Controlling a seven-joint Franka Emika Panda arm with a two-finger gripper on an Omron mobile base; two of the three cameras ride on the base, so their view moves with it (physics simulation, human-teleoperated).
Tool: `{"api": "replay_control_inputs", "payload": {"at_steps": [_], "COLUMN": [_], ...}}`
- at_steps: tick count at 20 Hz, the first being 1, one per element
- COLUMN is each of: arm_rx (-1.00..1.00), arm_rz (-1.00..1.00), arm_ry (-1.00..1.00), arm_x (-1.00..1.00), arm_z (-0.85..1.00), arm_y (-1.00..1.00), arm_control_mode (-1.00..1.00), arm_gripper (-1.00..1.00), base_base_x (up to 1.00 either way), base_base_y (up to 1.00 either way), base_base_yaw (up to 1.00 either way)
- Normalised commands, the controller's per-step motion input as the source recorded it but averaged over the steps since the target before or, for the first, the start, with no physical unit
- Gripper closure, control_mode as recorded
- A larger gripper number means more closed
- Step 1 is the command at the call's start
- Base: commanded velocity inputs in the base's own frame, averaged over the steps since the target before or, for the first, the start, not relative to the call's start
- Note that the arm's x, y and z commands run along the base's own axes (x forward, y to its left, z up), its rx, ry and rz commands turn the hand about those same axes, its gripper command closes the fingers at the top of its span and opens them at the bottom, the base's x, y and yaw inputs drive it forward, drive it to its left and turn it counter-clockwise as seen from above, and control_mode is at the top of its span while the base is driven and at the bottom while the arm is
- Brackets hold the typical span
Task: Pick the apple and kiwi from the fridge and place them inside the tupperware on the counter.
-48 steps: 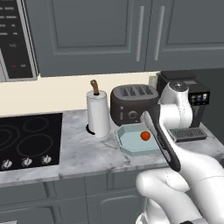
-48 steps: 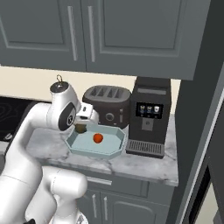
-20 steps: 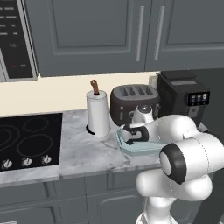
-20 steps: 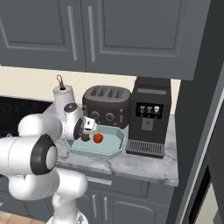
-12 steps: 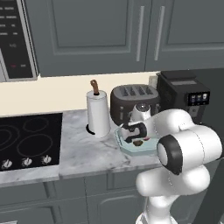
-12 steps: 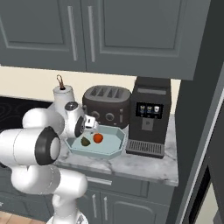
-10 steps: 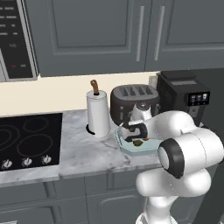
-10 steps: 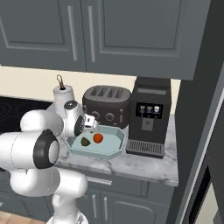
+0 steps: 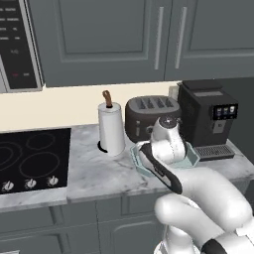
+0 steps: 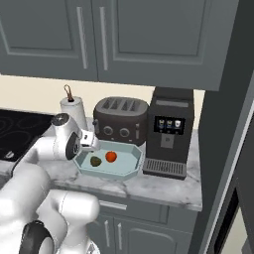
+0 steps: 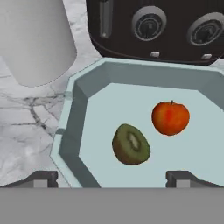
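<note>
Hand view: gripper (image 11: 112, 177) released, jaws spread wide, nothing between them; the two dark tips sit at 7 and 5 o'clock of the frame, above the tupperware (image 11: 72, 127). Kiwi (image 11: 131, 144) lies on the tupperware floor, cut face up, near frame centre. Apple (image 11: 170, 117) sits just beside it at abt 2 o'clock from the kiwi, apart, not touching. Toaster (image 11: 157, 28) at 12 o'clock, right behind the far wall of the container; paper towel roll (image 11: 37, 39) at 10–11 o'clock, on the counter (image 11: 26, 127).

Right base view: tupperware (image 10: 130, 167) on counter (image 10: 163, 188), in front of toaster (image 10: 120, 120) and just left of coffee machine (image 10: 171, 134). Kiwi (image 10: 95, 161) and apple (image 10: 111, 156) both inside, kiwi at 9 o'clock of apple. Gripper (image 10: 91, 141) hangs over the container's left edge.
</note>
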Motion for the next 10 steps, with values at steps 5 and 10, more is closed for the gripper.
{"api": "replay_control_inputs", "payload": {"at_steps": [5, 10], "arm_rx": [-0.08, -0.13], "arm_rz": [0.00, 0.00], "arm_ry": [-0.19, -0.26], "arm_x": [-0.66, -0.69], "arm_z": [0.86, 0.86], "arm_y": [0.61, 0.65], "arm_control_mode": [-1.00, -1.00], "arm_gripper": [-1.00, -1.00], "base_base_x": [0.00, 0.00], "base_base_y": [0.00, 0.00], "base_base_yaw": [0.00, 0.00]}}
